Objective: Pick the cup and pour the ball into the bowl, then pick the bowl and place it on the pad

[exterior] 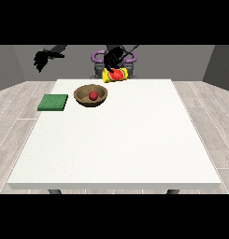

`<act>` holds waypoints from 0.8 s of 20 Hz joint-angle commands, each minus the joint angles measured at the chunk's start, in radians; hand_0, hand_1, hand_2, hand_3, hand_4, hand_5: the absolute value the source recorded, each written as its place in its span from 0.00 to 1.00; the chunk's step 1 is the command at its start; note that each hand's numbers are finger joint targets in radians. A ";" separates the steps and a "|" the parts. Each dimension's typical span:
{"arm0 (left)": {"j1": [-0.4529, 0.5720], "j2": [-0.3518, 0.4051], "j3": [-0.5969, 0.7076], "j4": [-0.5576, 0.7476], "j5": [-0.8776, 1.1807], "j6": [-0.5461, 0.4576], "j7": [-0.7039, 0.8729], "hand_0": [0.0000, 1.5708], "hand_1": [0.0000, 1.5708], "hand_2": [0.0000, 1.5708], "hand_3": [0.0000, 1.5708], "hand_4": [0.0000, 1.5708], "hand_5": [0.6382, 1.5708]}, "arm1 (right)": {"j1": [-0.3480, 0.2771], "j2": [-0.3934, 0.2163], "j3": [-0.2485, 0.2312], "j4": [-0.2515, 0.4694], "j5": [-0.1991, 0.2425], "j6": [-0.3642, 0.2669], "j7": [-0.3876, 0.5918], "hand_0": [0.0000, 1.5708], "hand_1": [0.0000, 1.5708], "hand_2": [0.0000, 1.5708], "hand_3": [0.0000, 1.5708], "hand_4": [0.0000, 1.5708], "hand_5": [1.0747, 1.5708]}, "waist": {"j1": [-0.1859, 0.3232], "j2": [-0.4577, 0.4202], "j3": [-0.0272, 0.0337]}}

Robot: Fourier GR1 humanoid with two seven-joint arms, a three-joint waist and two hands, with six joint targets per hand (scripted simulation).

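The cup (115, 75) is in my hand (115, 57) at the view's right, which is curled round its upper side. It is tipped over on its side at the far edge of the bench (116, 140), the red print on its side turned toward the camera. I cannot tell whether its lower edge touches the bench.

The ball (93, 95) lies in the bowl, near the middle, so I judge the pour done. The cup's mouth is not plainly in view, so I cannot see inside.

My other hand (42, 59), at the view's left, hangs in the air well beyond the bench, holding nothing; I cannot tell how its fingers lie.

The bowl is the next thing to handle. It looks like wood: stiff, fairly light, not fragile, with a smooth rounded wall that could slip. I judge the rim the best place to take hold, thumb on one face and fingers on the other, keeping it level so the loose ball does not roll out. The pad (53, 102) lies flat just beside the bowl, at the view's left, so the carry is short.
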 commanded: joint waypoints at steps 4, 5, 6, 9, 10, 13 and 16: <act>0.155 -0.009 0.388 -0.159 0.397 0.256 0.035 0.79 0.79 0.98 0.91 0.96 0.60 | 0.047 0.001 -0.031 -0.010 -0.020 -0.021 0.009 0.00 0.00 0.00 0.00 0.07 0.99 | 0.084 -0.012 -0.0104; 0.161 -0.021 0.448 -0.178 0.467 0.268 0.025 0.75 0.75 0.92 0.81 0.93 0.57 | 0.064 0.000 -0.029 -0.010 -0.015 -0.015 -0.007 0.00 0.00 0.00 0.00 0.07 0.99 | 0.076 0.006 -0.0095; 0.212 -0.056 0.478 -0.201 0.528 0.301 0.003 0.65 0.65 0.80 0.60 0.89 0.71 | 0.065 0.005 -0.027 -0.019 -0.008 -0.035 0.006 0.00 0.00 0.00 0.00 0.14 0.99 | 0.085 0.000 -0.0125; 0.304 -0.073 0.567 -0.297 0.777 0.390 -0.053 0.00 0.00 0.00 0.00 0.40 1.00 | 0.015 0.049 0.002 -0.040 -0.004 -0.047 -0.003 0.00 0.00 0.00 0.00 0.22 0.99 | 0.060 0.097 -0.0250; 0.328 -0.073 0.580 -0.326 0.869 0.388 -0.081 0.00 0.00 0.00 0.00 0.27 0.99 | -0.009 0.062 0.005 -0.045 -0.011 -0.048 -0.009 0.00 0.00 0.00 0.00 0.23 0.99 | 0.050 0.123 -0.0241; 0.410 -0.074 0.588 -0.426 1.106 0.388 -0.212 0.00 0.00 0.00 0.00 0.00 0.98 | -0.029 0.115 0.036 -0.061 0.018 -0.102 -0.011 0.00 0.00 0.00 0.00 0.18 0.99 | 0.057 0.145 -0.0187; 0.456 -0.074 0.594 -0.506 1.301 0.295 -0.376 0.00 0.00 0.00 0.00 0.00 0.99 | -0.063 0.163 0.056 -0.078 0.058 -0.203 0.004 0.00 0.00 0.00 0.00 0.16 1.00 | 0.098 0.181 -0.0095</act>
